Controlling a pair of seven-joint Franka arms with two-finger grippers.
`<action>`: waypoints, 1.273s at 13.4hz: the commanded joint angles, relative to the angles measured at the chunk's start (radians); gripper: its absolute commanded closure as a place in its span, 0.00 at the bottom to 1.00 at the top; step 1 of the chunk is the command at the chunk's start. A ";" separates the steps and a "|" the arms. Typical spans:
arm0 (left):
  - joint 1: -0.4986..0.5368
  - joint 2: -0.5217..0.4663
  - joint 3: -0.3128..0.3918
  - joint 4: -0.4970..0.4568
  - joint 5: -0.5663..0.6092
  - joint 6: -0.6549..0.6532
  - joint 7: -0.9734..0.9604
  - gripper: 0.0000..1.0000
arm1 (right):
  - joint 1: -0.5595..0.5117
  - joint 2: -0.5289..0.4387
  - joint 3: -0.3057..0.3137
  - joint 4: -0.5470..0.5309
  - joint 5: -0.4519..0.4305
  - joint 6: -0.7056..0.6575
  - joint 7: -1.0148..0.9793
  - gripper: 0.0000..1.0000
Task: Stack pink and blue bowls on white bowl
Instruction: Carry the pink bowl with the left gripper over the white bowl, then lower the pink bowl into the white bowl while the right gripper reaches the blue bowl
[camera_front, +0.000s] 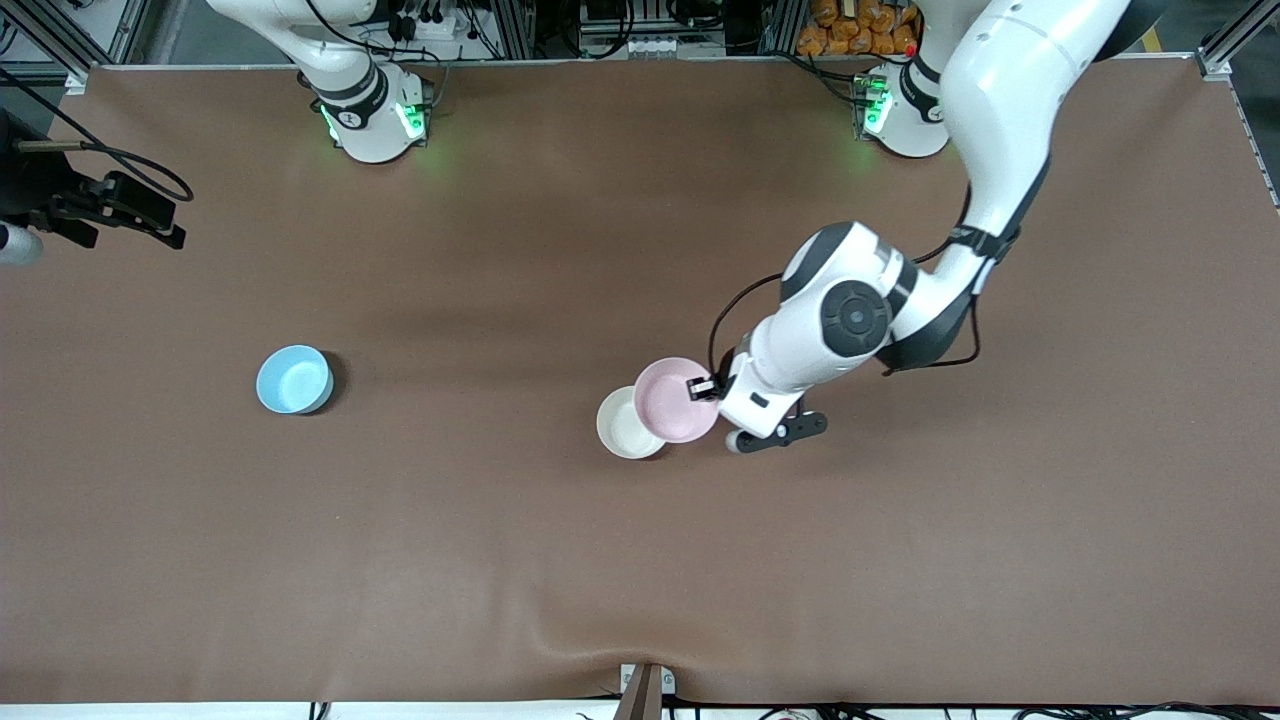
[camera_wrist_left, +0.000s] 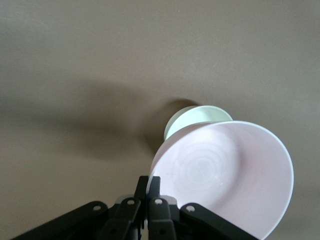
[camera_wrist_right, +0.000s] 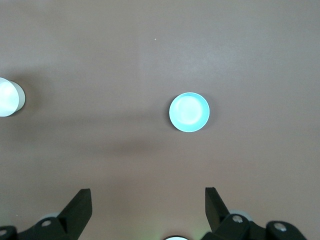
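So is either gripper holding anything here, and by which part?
The left gripper holds the pink bowl by its rim, up over the white bowl. The right gripper is open and holds nothing.

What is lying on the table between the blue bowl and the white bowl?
Nothing: in the front view only bare brown tabletop runs from the blue bowl to the white bowl.

pink bowl (camera_wrist_left: 225, 175): smooth plastic, slight sheen | white bowl (camera_front: 622, 428): smooth plastic | blue bowl (camera_front: 293, 379): smooth plastic | table (camera_front: 500, 560): matt brown, faintly wrinkled covering
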 joint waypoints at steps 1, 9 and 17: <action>-0.154 0.070 0.132 0.080 -0.013 0.050 -0.064 1.00 | -0.023 0.038 0.013 0.027 -0.002 0.011 -0.012 0.00; -0.231 0.167 0.180 0.101 -0.016 0.174 -0.107 1.00 | -0.107 0.182 0.010 0.023 -0.011 0.079 -0.127 0.00; -0.242 0.169 0.180 0.097 -0.013 0.177 -0.127 0.00 | -0.122 0.285 0.010 -0.191 -0.020 0.283 -0.129 0.00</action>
